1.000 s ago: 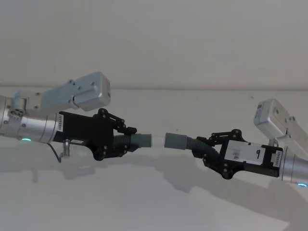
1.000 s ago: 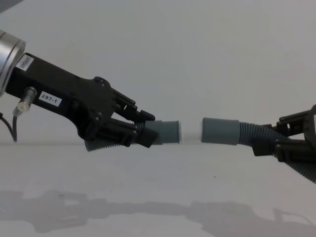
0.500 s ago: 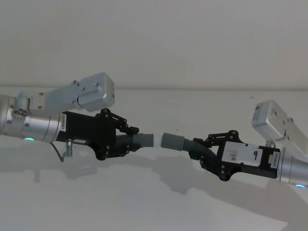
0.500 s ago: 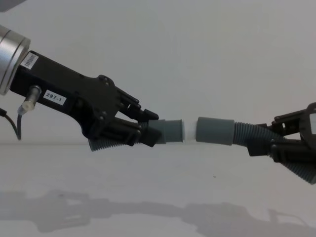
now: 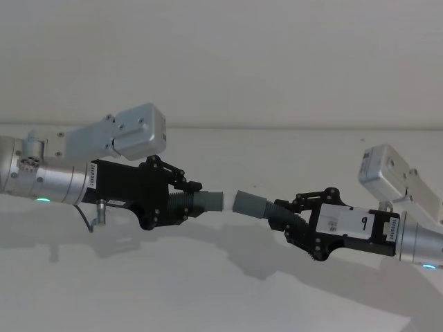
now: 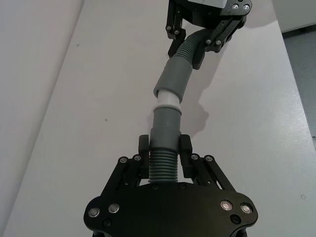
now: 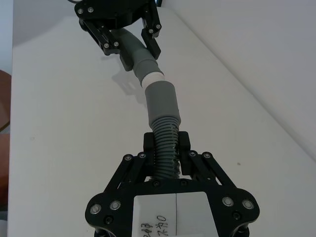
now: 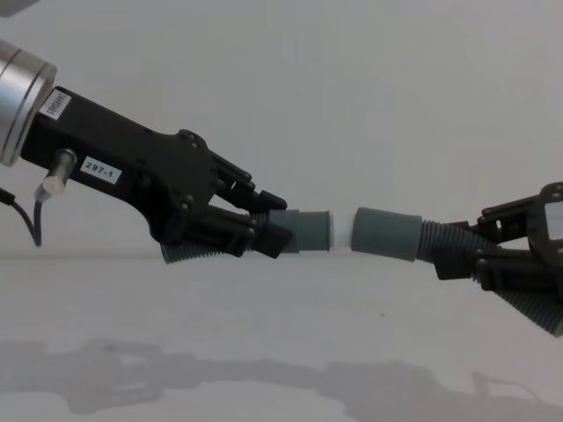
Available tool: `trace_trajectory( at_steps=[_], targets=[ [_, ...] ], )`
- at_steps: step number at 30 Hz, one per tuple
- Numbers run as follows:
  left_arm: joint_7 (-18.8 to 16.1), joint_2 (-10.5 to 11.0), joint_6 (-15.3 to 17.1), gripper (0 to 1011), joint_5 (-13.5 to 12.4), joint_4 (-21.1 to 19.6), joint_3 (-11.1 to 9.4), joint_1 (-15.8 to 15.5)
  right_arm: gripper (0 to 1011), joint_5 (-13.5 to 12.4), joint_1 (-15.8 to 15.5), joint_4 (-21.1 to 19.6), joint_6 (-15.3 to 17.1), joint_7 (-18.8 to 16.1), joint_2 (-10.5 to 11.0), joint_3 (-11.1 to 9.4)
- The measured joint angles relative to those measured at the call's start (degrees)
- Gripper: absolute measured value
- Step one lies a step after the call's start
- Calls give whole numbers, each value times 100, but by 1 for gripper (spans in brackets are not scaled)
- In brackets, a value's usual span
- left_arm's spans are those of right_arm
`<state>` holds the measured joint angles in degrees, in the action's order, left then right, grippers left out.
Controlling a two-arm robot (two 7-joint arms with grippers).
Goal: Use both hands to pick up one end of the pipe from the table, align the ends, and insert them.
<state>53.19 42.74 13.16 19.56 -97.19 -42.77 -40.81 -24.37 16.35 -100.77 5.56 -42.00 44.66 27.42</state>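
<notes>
Above the matte white table [image 8: 264, 352], two ribbed dark-grey hose pieces met end to end. The left gripper [image 8: 264, 230] pinched the white-tipped cuffed piece [image 8: 303, 232]; the right gripper [image 8: 479, 255] pinched the piece with the wider plain cuff [image 8: 385, 235], the white tip at its mouth.

Black, screw-studded left gripper [image 8: 264, 230] labelled "297-1" and white-labelled right gripper [image 5: 291, 211] sit on silver wrists.

A plain matte white table [image 5: 208, 290] is stretching wide beneath the work area and meeting a white wall [image 5: 221, 55] at its far edge, its surface carrying soft grey shadows and a few tiny dark specks.
</notes>
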Motion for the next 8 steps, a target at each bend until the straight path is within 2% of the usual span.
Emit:
trace_trajectory(
  at_steps=[8],
  targets=[
    [-8,3,-6,351,11,-7,-6,-5,274,-5,22,7,0,-5,-3,25]
  ],
)
